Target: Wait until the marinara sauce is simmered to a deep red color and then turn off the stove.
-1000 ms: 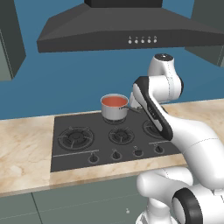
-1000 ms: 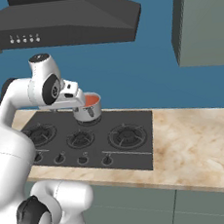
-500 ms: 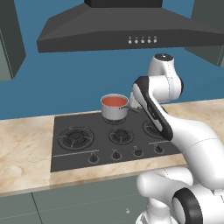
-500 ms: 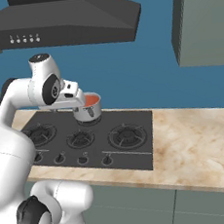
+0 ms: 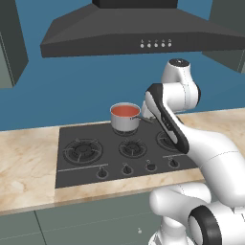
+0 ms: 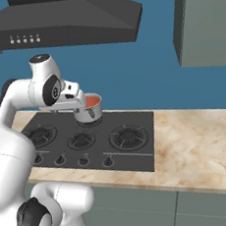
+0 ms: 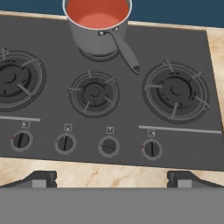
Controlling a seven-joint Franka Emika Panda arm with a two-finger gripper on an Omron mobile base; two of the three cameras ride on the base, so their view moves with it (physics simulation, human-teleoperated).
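The marinara sauce (image 7: 97, 13) is a smooth orange-red disc inside a steel saucepan (image 7: 94, 39) on the stove's rear middle burner. It also shows from the base cameras as the sauce (image 5: 125, 110) (image 6: 90, 102). The stove (image 7: 131, 109) (image 5: 110, 143) (image 6: 136, 122) is a black cooktop with four knobs along its front. The third knob from the left (image 7: 108, 146) has its mark lying sideways, while the other three stand upright. My gripper (image 7: 112, 179) hangs open above the stove's front edge, looking down on the knobs, with nothing between its fingertips (image 7: 41, 178).
The saucepan's handle (image 7: 124, 52) points toward the large right burner (image 7: 175, 89). A dark range hood (image 5: 143, 33) (image 6: 61, 26) hangs overhead. Marble counter (image 5: 24, 167) (image 6: 197, 145) runs on both sides of the cooktop. A grey cabinet (image 6: 204, 21) hangs at the right.
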